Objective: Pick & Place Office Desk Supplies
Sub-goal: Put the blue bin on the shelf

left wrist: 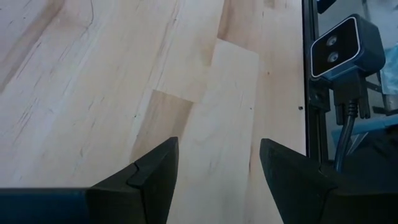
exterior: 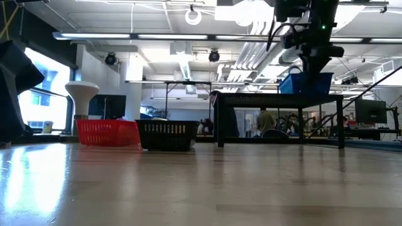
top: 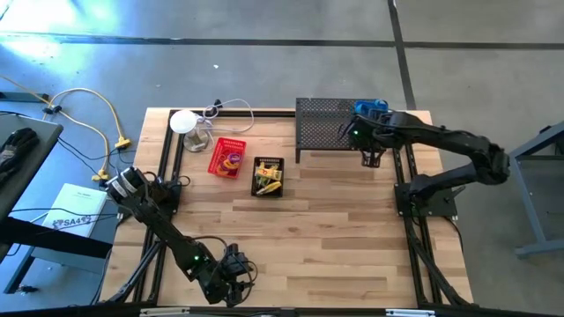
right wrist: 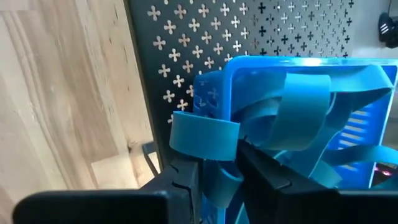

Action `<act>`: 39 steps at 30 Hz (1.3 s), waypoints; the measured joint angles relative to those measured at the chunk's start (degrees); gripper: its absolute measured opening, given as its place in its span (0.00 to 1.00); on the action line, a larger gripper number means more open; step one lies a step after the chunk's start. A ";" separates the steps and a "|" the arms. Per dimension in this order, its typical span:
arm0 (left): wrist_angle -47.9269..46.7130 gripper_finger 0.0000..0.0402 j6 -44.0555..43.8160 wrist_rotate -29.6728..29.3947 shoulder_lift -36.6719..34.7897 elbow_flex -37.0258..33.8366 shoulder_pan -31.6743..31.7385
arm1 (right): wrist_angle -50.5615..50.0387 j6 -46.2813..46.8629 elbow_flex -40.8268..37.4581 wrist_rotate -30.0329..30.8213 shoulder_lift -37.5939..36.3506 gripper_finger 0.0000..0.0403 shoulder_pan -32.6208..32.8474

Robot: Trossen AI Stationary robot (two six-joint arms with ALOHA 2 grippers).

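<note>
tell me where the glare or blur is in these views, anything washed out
Low view: bright window glare smears across the tabletop at left, and the near wood is soft. High view: mostly evenly lit, with washed-out glare on the grey floor at upper left. Right wrist view: the blue basket and its blue bands look overexposed and soft close to the lens. Left wrist view: the wood grain is clear.

Two black jointed arms carry small green lights and dark, wedge-shaped fingers point(left wrist: 146, 180).

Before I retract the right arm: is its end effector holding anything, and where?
It cannot be told: a blue band lies against the right end effector, over the blue basket on the black shelf.
</note>
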 joint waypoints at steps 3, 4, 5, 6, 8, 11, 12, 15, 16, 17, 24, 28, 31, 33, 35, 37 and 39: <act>0.00 0.55 0.01 0.01 0.00 0.00 0.13 | -0.04 0.00 0.00 -0.12 -1.02 0.20 0.00; 0.00 0.55 0.08 0.00 0.00 0.00 0.13 | -0.07 0.00 0.00 -0.14 -1.51 0.20 0.00; 0.00 0.55 0.11 0.01 0.00 0.00 0.13 | -0.04 0.00 0.00 -0.14 -2.06 0.20 0.00; 0.00 0.55 0.18 0.01 0.00 0.00 0.13 | -0.04 0.00 0.00 -0.19 -2.63 0.20 0.00; 0.00 0.55 0.81 0.01 0.00 0.00 0.13 | -0.04 0.00 0.00 -0.21 -3.76 0.20 0.00; 0.00 0.55 1.10 0.01 0.00 0.00 0.13 | 0.18 0.01 0.00 -0.23 -5.55 0.20 0.14; 0.00 0.55 1.16 0.01 0.00 0.00 0.13 | 0.38 0.03 0.00 -0.21 -6.04 0.20 0.34; 0.00 0.55 1.16 0.01 0.00 0.00 0.13 | 1.10 0.14 0.00 -0.11 -6.90 0.20 0.75; 0.00 0.55 1.16 0.03 0.00 0.00 0.13 | 1.27 0.19 0.00 -0.06 -7.10 0.20 0.80; 0.00 0.55 1.16 0.03 0.00 0.00 0.13 | 1.37 0.51 0.00 -0.20 -7.28 0.20 0.97; 0.00 0.55 1.21 0.03 0.00 0.00 0.13 | 1.41 1.78 0.00 0.14 -7.36 0.20 2.64; 0.00 0.55 2.10 0.01 0.00 0.00 0.13 | 1.44 3.11 0.00 0.69 -7.36 0.20 2.64; 0.00 0.55 2.12 0.01 0.00 0.00 0.13 | 1.46 4.87 0.00 2.63 -7.36 0.20 2.61; -0.01 0.55 2.12 0.01 0.00 0.00 0.13 | 1.46 6.23 0.00 3.52 -7.36 0.21 2.58; 0.00 0.55 2.12 0.01 0.00 0.00 0.13 | 1.52 8.19 0.00 3.44 -7.36 0.21 2.58; 0.00 0.55 2.12 0.00 0.00 0.00 0.13 | 2.28 11.45 0.00 4.10 -7.36 0.21 2.58; 0.00 0.55 2.10 -0.01 0.00 0.00 0.13 | 3.74 14.61 0.00 6.13 -7.36 0.22 2.58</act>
